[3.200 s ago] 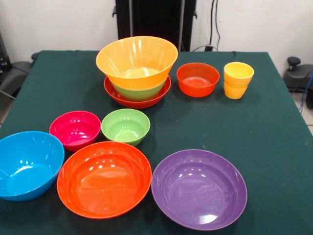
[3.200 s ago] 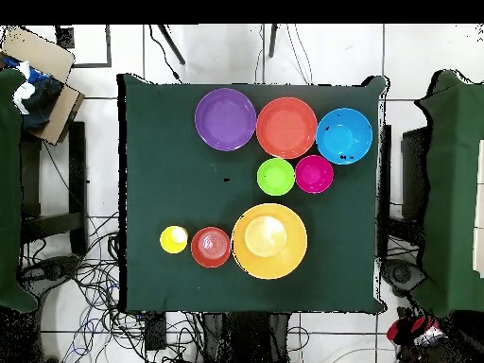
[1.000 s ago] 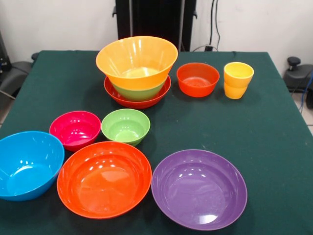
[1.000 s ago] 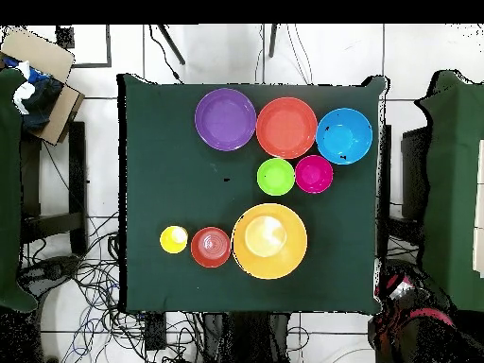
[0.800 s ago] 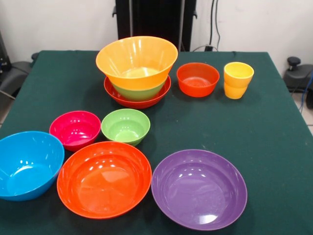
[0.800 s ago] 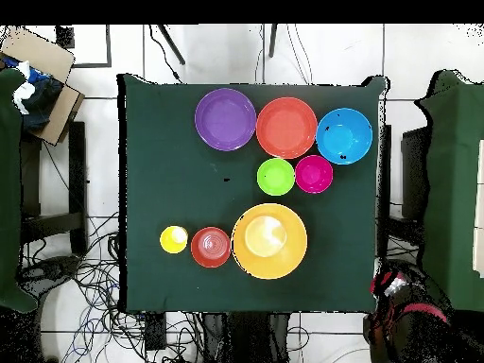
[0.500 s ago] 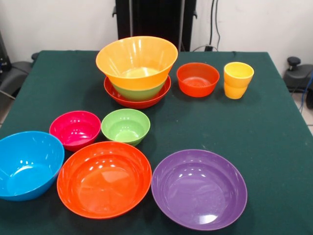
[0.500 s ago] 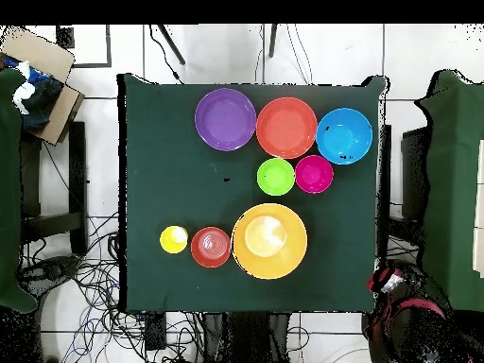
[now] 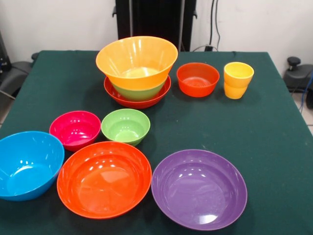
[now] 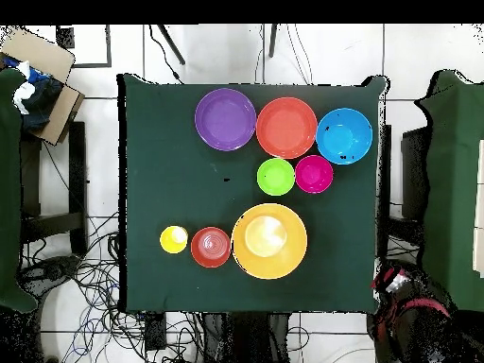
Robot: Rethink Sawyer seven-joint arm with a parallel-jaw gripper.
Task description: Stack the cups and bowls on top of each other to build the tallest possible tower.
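Observation:
The tower stands at the table's far side: a large orange bowl (image 9: 137, 61) sits in a lime green bowl (image 9: 139, 92), which sits in a wide red-orange bowl (image 9: 137, 102). From overhead only the orange bowl (image 10: 269, 241) shows. Two nested yellow-orange cups (image 9: 238, 80) stand at the far right beside a small red-orange bowl (image 9: 197, 79). Loose near the front are a magenta bowl (image 9: 75, 129), a small lime green bowl (image 9: 125, 126), a blue bowl (image 9: 27, 164), a large red-orange bowl (image 9: 104, 178) and a purple bowl (image 9: 199, 188). The gripper shows only in the overhead view.
The green table (image 9: 274, 127) carries everything. In the overhead view a cardboard box (image 10: 43, 80) sits off the table at upper left and cables (image 10: 104, 284) lie on the floor. The red and black gripper (image 10: 406, 307) is off the table's lower right corner.
Nothing on the table has moved. The red and black gripper at the overhead view's lower right has shifted slightly.

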